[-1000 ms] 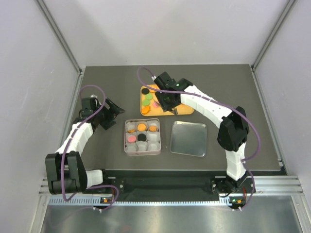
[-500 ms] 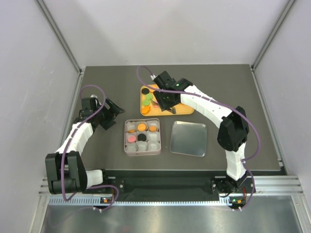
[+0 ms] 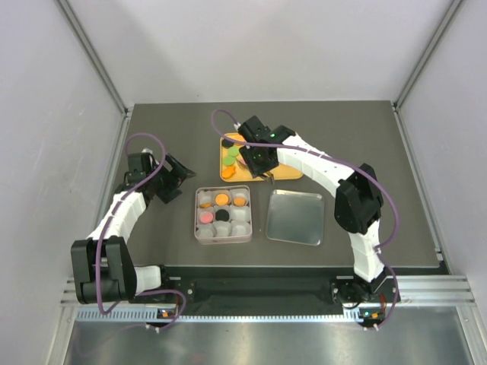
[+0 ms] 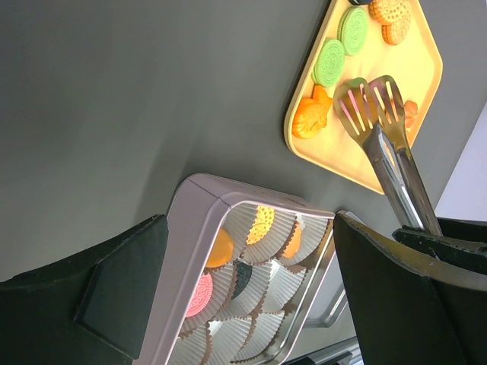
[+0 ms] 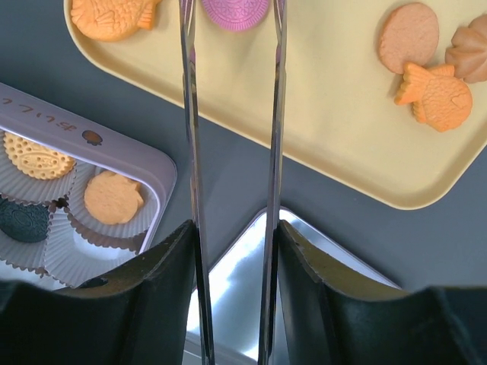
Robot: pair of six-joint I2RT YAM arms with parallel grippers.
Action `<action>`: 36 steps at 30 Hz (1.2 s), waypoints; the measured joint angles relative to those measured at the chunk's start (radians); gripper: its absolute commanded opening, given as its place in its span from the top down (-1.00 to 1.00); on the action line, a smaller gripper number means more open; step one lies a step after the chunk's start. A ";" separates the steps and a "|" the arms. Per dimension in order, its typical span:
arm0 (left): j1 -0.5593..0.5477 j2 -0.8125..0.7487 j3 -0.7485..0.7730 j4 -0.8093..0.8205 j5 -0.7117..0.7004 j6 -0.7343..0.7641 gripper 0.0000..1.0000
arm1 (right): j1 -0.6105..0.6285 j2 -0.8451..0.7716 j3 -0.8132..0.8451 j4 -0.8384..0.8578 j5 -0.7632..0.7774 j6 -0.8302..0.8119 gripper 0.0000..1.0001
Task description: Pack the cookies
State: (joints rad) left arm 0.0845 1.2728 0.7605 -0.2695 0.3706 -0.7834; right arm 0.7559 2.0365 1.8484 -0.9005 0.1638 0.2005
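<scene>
top view, left gripper [image 3: 175,180]: spread wide, empty, left of the square tin [image 3: 224,240]
top view, right gripper [image 3: 255,160]: over the yellow tray [image 3: 289,171], beyond the tin
top view, cookies [image 3: 229,156]: some on the tray, some in the tin
left wrist, tongs [image 4: 384,144]: tips over the tray
right wrist, right gripper [image 5: 232,243]: pinching the tongs; pink cookie [image 5: 234,11] between their arms

Cookies [image 4: 329,62]: several flat on yellow tray [image 4: 424,72], five in tin [image 4: 190,205] cups.
</scene>
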 measured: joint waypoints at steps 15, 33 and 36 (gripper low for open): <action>0.000 0.000 0.000 0.000 0.008 0.000 -0.88 | 0.000 0.000 0.000 -0.006 0.000 -0.010 0.08; 0.000 0.000 0.000 0.000 0.011 0.000 -0.88 | -0.011 -0.001 0.000 -0.013 -0.035 -0.018 0.26; 0.000 0.000 0.000 0.000 0.013 0.000 -0.88 | -0.021 -0.002 0.007 -0.016 -0.042 -0.018 0.27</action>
State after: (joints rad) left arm 0.0845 1.2728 0.7605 -0.2695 0.3832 -0.7834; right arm 0.7345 2.0346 1.8553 -0.9165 0.1215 0.1825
